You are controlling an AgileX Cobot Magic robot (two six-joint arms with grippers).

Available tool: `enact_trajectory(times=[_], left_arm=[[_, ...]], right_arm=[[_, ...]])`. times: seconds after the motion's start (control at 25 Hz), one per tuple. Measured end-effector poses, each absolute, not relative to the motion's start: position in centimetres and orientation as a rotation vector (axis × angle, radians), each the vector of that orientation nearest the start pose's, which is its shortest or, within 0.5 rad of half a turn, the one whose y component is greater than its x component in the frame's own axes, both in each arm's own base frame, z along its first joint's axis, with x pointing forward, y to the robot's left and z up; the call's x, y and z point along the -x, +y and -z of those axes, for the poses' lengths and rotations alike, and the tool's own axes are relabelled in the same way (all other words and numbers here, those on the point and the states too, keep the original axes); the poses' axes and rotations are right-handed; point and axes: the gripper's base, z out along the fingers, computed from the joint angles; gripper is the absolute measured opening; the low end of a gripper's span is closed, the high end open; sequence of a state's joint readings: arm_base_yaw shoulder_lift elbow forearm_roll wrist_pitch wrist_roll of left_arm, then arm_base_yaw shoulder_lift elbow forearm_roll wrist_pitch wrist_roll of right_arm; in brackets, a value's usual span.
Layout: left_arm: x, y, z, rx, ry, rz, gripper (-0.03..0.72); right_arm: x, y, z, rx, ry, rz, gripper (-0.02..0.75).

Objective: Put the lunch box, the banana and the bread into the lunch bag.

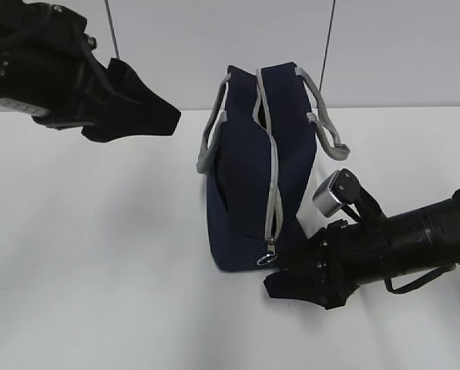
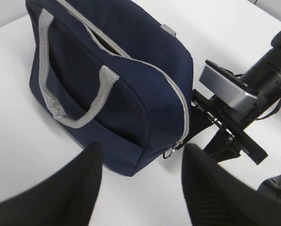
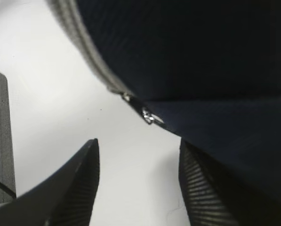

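White matte table (image 1: 99, 254), unmarked, running back to a pale grey wall (image 1: 176, 46); two thin dark cables (image 1: 112, 29) hang down in front of the wall. Left gripper (image 1: 149, 116) raised above the table at about 10 o'clock from the lunch bag (image 1: 256, 177), well apart from it; left wrist view shows its fingers (image 2: 69, 193) spread, nothing between them, bag below and beyond. Lunch bag stands near table centre, navy, grey zipper trim (image 1: 272, 177) running over the top and down the near end, zipper pull (image 1: 270, 250) low at the near end, close to the table. A slit of opening shows along the top by the far end. Two grey handles (image 1: 210, 142) flop to either side. Right gripper (image 1: 280, 281) low at the bag's 5 o'clock corner, just beside the zipper pull; right wrist view shows its fingers (image 3: 79, 188) apart, pull (image 3: 149, 115) ahead of them, not gripped.
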State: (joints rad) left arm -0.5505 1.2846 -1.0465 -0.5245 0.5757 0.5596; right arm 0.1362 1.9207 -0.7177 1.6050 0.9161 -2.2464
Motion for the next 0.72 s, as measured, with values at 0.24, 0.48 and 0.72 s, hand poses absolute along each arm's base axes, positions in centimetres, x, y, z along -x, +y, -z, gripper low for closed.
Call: enact_trajectory(times=[0.24,0.48,0.72], left_arm=[[-22.34,-16.63,-33.49,-0.874,2.085,0.548,0.383],[-22.34,-16.63,-33.49,-0.874,2.085,0.548,0.382],[-22.34,-16.63,-33.49,-0.874,2.085,0.548,0.382]], right_arm=[[-27.86,11.06,-11.11,1.097,2.017,-0.942,0.404],[-28.05,11.07,-11.19,1.075,2.011,-0.932,0.404],[-28.28,11.06,-11.28,1.072,1.984,-0.906,0.404]])
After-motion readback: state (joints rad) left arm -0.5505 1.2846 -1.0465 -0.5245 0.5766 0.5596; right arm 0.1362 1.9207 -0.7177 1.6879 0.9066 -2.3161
